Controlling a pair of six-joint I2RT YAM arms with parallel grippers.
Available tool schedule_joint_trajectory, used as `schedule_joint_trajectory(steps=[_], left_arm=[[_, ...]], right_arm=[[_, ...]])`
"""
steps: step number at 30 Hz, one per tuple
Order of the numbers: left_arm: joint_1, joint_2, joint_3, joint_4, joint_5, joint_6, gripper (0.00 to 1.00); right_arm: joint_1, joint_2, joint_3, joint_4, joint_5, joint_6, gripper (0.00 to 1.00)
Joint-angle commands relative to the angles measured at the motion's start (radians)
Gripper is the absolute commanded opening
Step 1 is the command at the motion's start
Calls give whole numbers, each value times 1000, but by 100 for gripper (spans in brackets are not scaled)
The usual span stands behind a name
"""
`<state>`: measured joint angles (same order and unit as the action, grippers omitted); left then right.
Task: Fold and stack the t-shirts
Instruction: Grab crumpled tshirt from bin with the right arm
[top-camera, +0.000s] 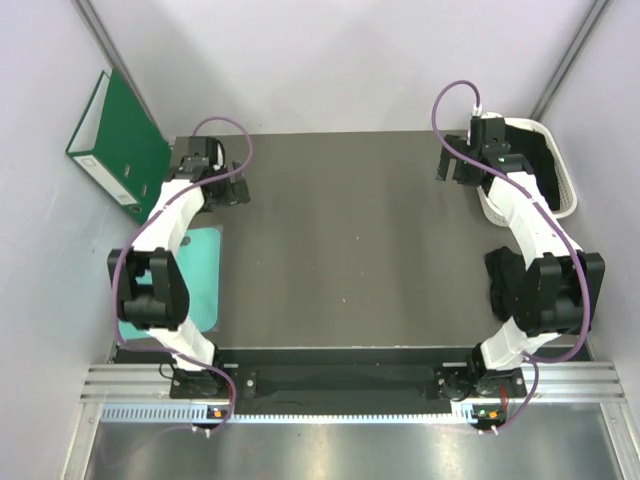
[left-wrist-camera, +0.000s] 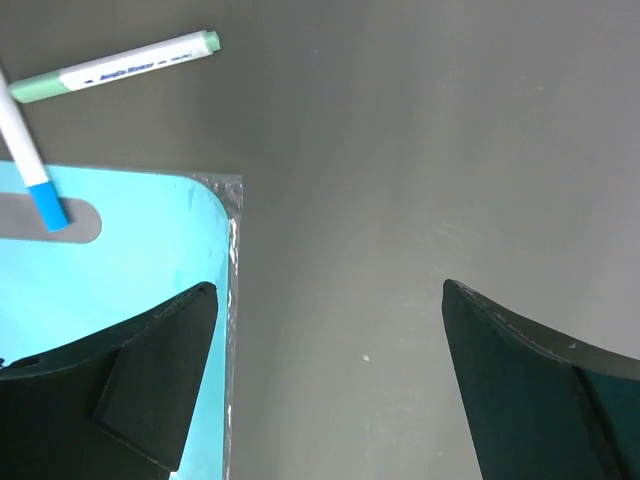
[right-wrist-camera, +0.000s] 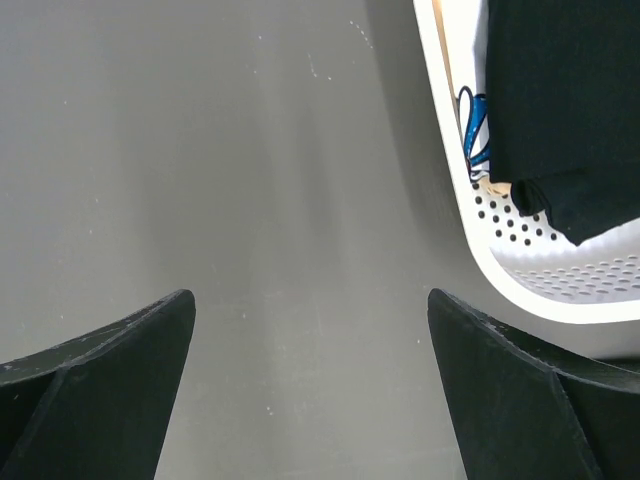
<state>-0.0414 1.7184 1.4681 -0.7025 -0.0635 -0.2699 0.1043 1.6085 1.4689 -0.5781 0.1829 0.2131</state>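
Right of the right end effector (right-wrist-camera: 310, 295), a black t-shirt (right-wrist-camera: 565, 100) is seen in the basket (right-wrist-camera: 452, 170). That end effector and the left end effector (left-wrist-camera: 328, 290) are spread wide, nothing gripped, over the table (right-wrist-camera: 250, 150). A mat (left-wrist-camera: 110, 260) and two markers (left-wrist-camera: 120, 65) are seen beside the left one.

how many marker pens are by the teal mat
2. A white marker pen with a green cap lies on the dark grey table beyond the flat teal mat; a white pen with a blue tip lies partly across the mat's edge. Others may be out of view.
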Motion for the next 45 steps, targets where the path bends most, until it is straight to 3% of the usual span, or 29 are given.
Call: schedule_joint_trajectory(steps=[1,7,10,14,19,30,39,45], left_arm=[[0,-149,-48,130,-18,-5,98],[-5,-149,-23,81,-21,35,98],[-14,-144,-5,61,-136,8,98],[-14,-138,4,54,-167,12,98],[-14,-99,18,34,-145,1,98],[-15,-36,15,-17,-102,14,98],[-15,-7,21,-40,-116,8,98],[-15,30,49,-54,-114,15,98]], right_arm=[[12,-18,39,1,6,6,100],[43,-55,25,30,-7,-38,100],[64,-55,31,43,84,-83,100],[55,-24,80,58,278,-130,100],[-33,100,214,12,283,-129,100],[-276,408,596,-109,98,-8,100],[-316,553,624,-114,-83,40,97],[-316,600,578,-114,-120,68,86]])
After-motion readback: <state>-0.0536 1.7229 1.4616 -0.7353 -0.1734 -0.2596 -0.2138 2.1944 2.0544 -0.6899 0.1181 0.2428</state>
